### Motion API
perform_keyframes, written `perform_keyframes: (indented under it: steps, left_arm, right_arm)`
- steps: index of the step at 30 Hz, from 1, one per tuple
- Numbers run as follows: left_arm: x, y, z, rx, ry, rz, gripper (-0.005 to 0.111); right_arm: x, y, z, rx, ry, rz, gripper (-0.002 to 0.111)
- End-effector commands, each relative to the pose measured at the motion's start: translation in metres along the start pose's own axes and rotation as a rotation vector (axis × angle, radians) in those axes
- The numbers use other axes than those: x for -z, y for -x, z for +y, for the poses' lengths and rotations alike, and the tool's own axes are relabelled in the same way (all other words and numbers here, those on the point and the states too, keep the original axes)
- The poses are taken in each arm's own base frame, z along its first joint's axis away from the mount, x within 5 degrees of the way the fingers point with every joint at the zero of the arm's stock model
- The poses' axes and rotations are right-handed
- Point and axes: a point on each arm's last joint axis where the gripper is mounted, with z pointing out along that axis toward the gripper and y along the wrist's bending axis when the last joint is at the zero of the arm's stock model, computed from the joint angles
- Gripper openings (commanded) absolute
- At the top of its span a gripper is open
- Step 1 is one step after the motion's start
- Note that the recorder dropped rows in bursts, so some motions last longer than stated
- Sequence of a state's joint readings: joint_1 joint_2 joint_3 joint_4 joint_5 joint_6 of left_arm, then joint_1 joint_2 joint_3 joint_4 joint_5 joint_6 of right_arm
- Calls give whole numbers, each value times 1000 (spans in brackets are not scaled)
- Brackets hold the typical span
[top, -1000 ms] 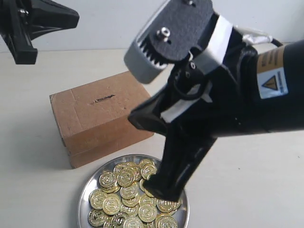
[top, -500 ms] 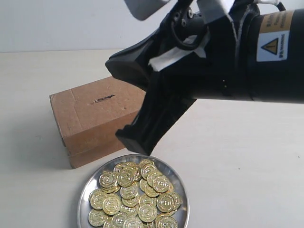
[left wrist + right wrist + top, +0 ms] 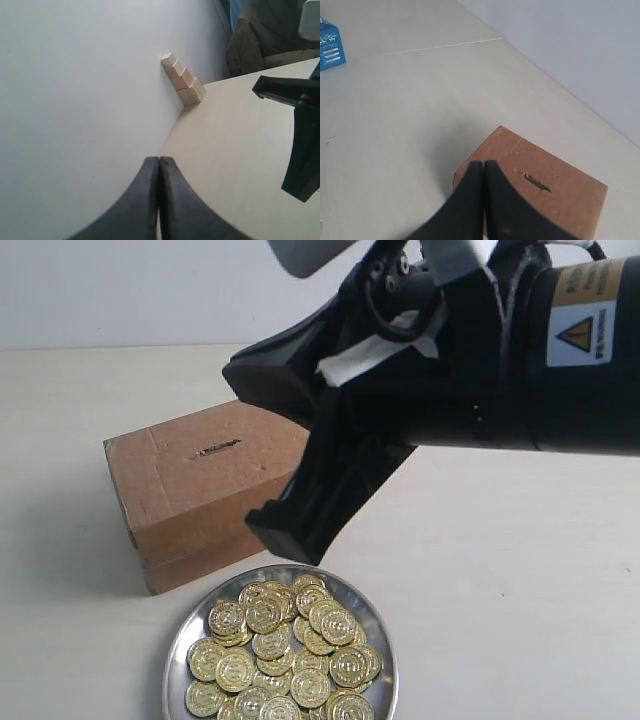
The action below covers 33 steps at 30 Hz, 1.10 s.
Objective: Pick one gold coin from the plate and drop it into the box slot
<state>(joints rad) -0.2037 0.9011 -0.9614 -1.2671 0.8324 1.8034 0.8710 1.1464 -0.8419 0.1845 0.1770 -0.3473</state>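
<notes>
The silver plate (image 3: pixel 177 642) sits at the front of the table, heaped with gold coins (image 3: pixel 282 650). Just behind it stands the brown cardboard box (image 3: pixel 190 502), its dark slot (image 3: pixel 218 449) on the top face. My right gripper (image 3: pixel 286 532) hangs shut above the plate's far rim, beside the box's near right corner. In the right wrist view the shut right gripper (image 3: pixel 484 162) points at the box (image 3: pixel 565 200), a little short of the slot (image 3: pixel 536 182); no coin shows between its fingers. My left gripper (image 3: pixel 159 159) is shut on nothing, aimed at the wall.
A blue carton (image 3: pixel 330 44) stands far off on the table. Small wooden blocks (image 3: pixel 184 80) are stacked up against the wall at the table's edge. The big right arm (image 3: pixel 500 360) fills the upper right of the exterior view.
A second ago the right gripper's tips were high above the plate; it has risen and swung left toward the box, then nearly stopped. The left gripper has left the exterior view.
</notes>
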Motion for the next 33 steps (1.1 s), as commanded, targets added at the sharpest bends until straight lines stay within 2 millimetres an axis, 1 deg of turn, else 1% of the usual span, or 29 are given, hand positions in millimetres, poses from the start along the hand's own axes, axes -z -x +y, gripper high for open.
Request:
perform_keyframes:
  steps: [1,3,6,11,14,18,20,21,22,24,25,26,27,31,33]
  left_arm:
    - [17,17,-9,-49,30,-44,0]
    - [28,26,-15,-81,50,-70,0]
    - [43,34,-27,-115,77,-98,0]
    - [68,38,-44,-173,190,-83,0]
    - [81,36,-55,-206,283,-50,0]
    - [91,32,-71,-247,399,0,0]
    - [94,31,-79,-267,436,12,0]
    - [96,31,-83,-275,446,13,0]
    - [97,30,-86,-282,453,16,0]
    - [98,30,-91,-291,457,12,0]
    - [99,31,-92,-296,459,9,0]
    - [99,32,-93,-301,461,7,0]
    - [99,32,-94,-303,462,6,0]
    - [100,32,-94,-305,463,4,0]
    - [102,34,-99,-321,468,-3,0]
  right_arm:
    - [16,7,-6,3,-32,-61,0]
    - [27,10,-13,-5,-66,-90,0]
    - [48,15,-28,-24,-146,-141,0]
    - [95,21,-53,-51,-326,-246,0]
    - [125,23,-60,-56,-432,-309,0]
    - [168,24,-61,-49,-585,-396,0]
    - [193,24,-55,-35,-666,-455,0]
    - [202,23,-52,-28,-697,-476,0]
    - [216,23,-46,-16,-743,-510,0]
    - [233,22,-36,3,-803,-553,0]
    - [245,21,-27,19,-845,-586,0]
    - [259,19,-15,43,-895,-630,0]
    - [269,18,-5,62,-929,-662,0]
    - [294,11,28,124,-1016,-761,0]
    - [303,7,44,155,-1048,-806,0]
